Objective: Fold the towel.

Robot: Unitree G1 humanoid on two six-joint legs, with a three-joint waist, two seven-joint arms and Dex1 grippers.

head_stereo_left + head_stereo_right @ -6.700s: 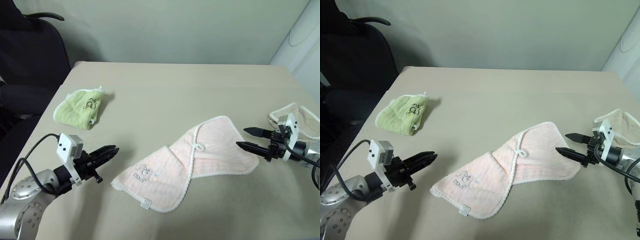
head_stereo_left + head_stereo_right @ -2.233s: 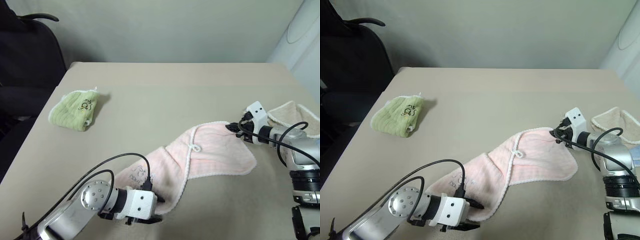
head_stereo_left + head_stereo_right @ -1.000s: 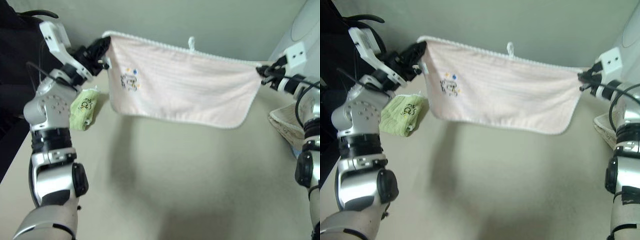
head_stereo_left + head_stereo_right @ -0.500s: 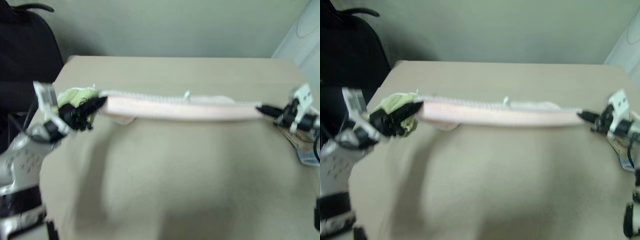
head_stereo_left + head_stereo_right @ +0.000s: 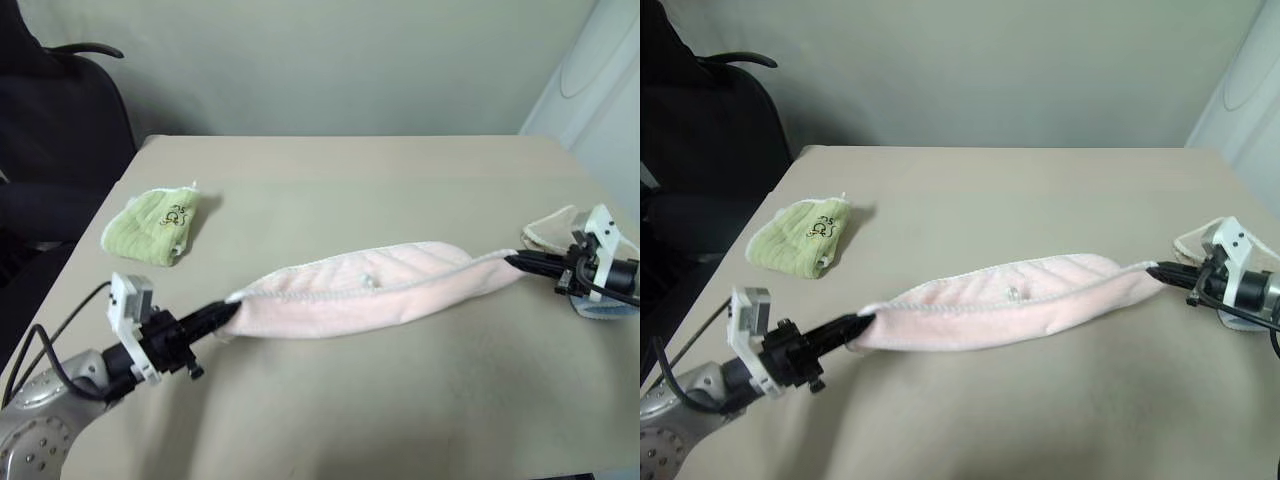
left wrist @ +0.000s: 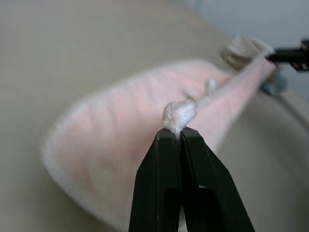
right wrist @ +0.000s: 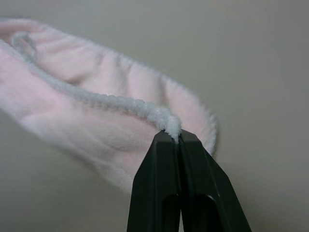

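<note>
Two grippers hold the pink towel (image 5: 370, 295) by its opposite ends, stretching it across the middle of the beige table (image 5: 350, 190). Nearest the camera, at the near left of the table, the left gripper (image 5: 222, 316) has its black fingers pressed together on a bunched bit of the towel's white trimmed edge; the left wrist view shows that white knot of trim pinched right at the fingertips (image 6: 171, 137). From there the towel runs away to the right as a long, narrow, sagging band, its lower length resting on the tabletop and its white edge running along the top. A small white loop (image 5: 1013, 293) sits near the middle of the band. At the right side of the table, the right gripper (image 5: 1156, 270) is likewise clamped shut on the towel's other end, and the right wrist view shows the beaded white trim caught between its closed fingertips (image 7: 166, 137), with the pink terry cloth hanging off beyond it.

Just behind the right gripper, at the table's right edge, lies a cream-beige towel (image 5: 548, 225), partly hidden by the gripper. Farther back on the left, well apart from the pink towel, a folded light green towel (image 5: 155, 225) with a small dark embroidered motif lies on the table. Beyond the table's far left corner stands a dark chair (image 5: 70, 110) against a pale wall.
</note>
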